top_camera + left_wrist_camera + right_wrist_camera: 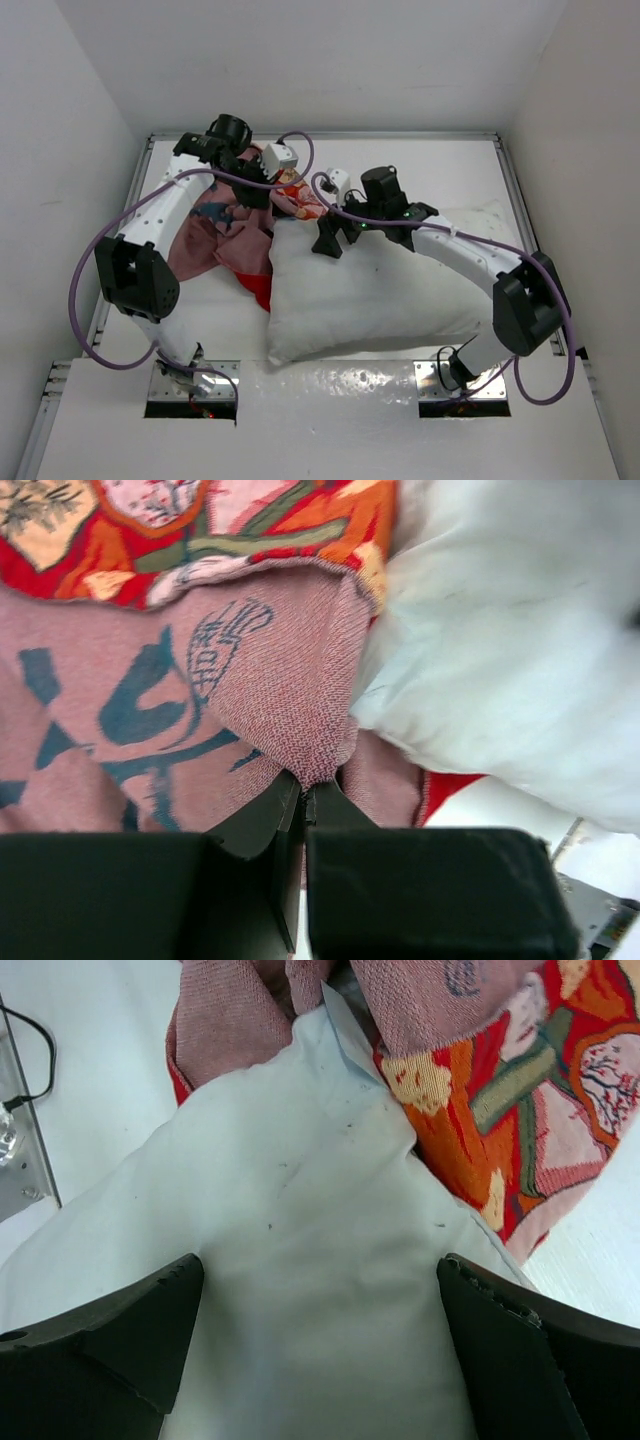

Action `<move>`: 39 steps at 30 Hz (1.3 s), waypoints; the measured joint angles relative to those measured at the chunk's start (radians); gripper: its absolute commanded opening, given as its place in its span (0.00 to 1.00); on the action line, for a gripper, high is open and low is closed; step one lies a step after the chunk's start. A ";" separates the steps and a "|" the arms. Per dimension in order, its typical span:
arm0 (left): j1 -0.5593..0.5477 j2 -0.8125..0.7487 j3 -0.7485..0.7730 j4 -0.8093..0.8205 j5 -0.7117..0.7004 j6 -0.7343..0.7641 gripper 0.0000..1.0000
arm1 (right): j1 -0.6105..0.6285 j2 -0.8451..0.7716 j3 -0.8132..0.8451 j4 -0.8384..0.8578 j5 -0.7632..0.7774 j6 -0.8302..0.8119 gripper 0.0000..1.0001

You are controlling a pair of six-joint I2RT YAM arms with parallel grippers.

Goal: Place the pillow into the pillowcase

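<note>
The white surface (450, 175) carries the plump pillow (390, 295) and, touching its far-left corner, the crumpled pillowcase (215, 245).

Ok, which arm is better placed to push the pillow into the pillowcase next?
Right. The right hand hangs open over the corner of the pillow that meets the pillowcase mouth, free to grip and push. The left hand is shut on pink inner cloth of the pillowcase, probably best left holding it.

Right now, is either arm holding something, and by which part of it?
The left gripper has its jaws shut on a pink inner fold of the pillowcase. The right gripper, jaws open over the pillow, holds nothing.
</note>
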State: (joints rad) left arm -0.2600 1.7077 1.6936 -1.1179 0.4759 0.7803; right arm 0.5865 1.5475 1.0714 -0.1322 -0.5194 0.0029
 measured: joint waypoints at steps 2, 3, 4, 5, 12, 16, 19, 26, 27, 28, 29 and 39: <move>0.000 0.000 0.003 -0.013 0.026 -0.002 0.00 | 0.015 0.012 -0.007 0.022 0.006 0.000 0.91; 0.000 0.000 0.007 -0.019 0.040 -0.003 0.00 | 0.024 0.029 -0.007 0.037 0.010 0.006 0.79; 0.000 0.000 0.011 -0.024 0.058 -0.003 0.00 | 0.035 0.060 -0.003 0.055 0.012 0.016 0.34; 0.000 0.000 0.016 -0.032 0.076 -0.003 0.00 | 0.045 0.102 0.014 0.061 0.013 0.031 0.03; 0.000 0.006 0.022 -0.098 0.160 0.037 0.00 | 0.055 0.332 0.199 0.088 0.012 0.175 0.00; 0.002 0.006 0.023 -0.114 0.187 0.077 0.00 | 0.029 0.317 0.172 0.244 0.085 0.320 0.00; 0.005 0.011 0.026 -0.116 0.194 0.102 0.00 | -0.031 0.290 0.072 0.439 0.190 0.502 0.00; 0.005 0.032 0.019 -0.070 0.214 0.136 0.00 | -0.088 0.243 0.027 0.537 0.408 0.644 0.00; 0.005 0.032 0.019 -0.064 0.218 0.140 0.00 | -0.088 0.250 0.029 0.539 0.414 0.653 0.02; 0.005 0.032 0.019 -0.060 0.219 0.146 0.00 | -0.091 0.268 0.041 0.537 0.415 0.658 0.32; 0.005 0.034 0.019 -0.057 0.220 0.151 0.02 | -0.094 0.293 0.066 0.521 0.412 0.655 0.51; 0.056 0.151 0.150 -0.172 0.204 0.074 0.74 | -0.181 0.270 0.263 0.186 0.400 0.223 0.99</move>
State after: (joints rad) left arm -0.2043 1.8591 1.8435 -1.2903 0.6804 0.8543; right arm 0.4057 1.8179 1.3346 0.0540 -0.1196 0.2260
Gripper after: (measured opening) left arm 0.728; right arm 0.986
